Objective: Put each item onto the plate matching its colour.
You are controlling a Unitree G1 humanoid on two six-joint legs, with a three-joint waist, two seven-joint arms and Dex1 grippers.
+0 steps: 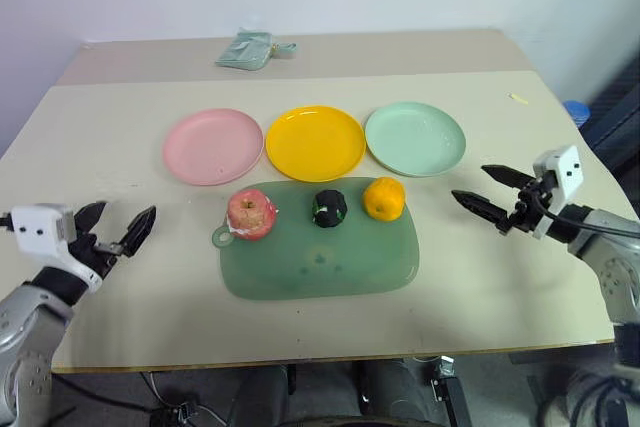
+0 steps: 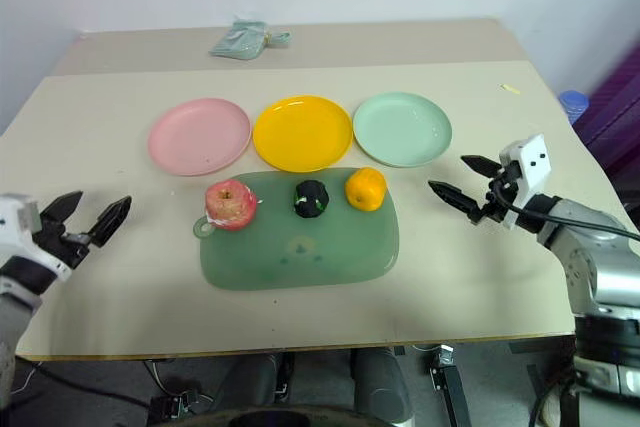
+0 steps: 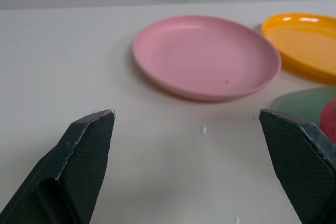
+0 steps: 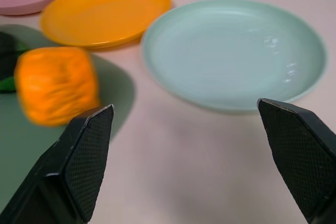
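Observation:
Three fruits sit in a row on the far part of a dark-green board [image 1: 320,257]: a red-pink apple [image 1: 251,213] on the left, a dark lumpy fruit [image 1: 329,208] in the middle, an orange [image 1: 383,198] on the right. Just beyond the board lie a pink plate [image 1: 213,146], a yellow plate [image 1: 315,142] and a mint-green plate [image 1: 415,138], all bare. My left gripper [image 1: 128,211] hovers open left of the board, pointing toward the pink plate [image 3: 205,56]. My right gripper [image 1: 469,182] hovers open right of the orange [image 4: 55,85], near the mint plate [image 4: 233,51].
A pale green cloth bundle [image 1: 250,49] lies at the table's far edge. A small yellow scrap [image 1: 517,98] rests near the right edge, and a blue object [image 1: 578,112] stands beyond it off the table. Bare tabletop lies around both grippers.

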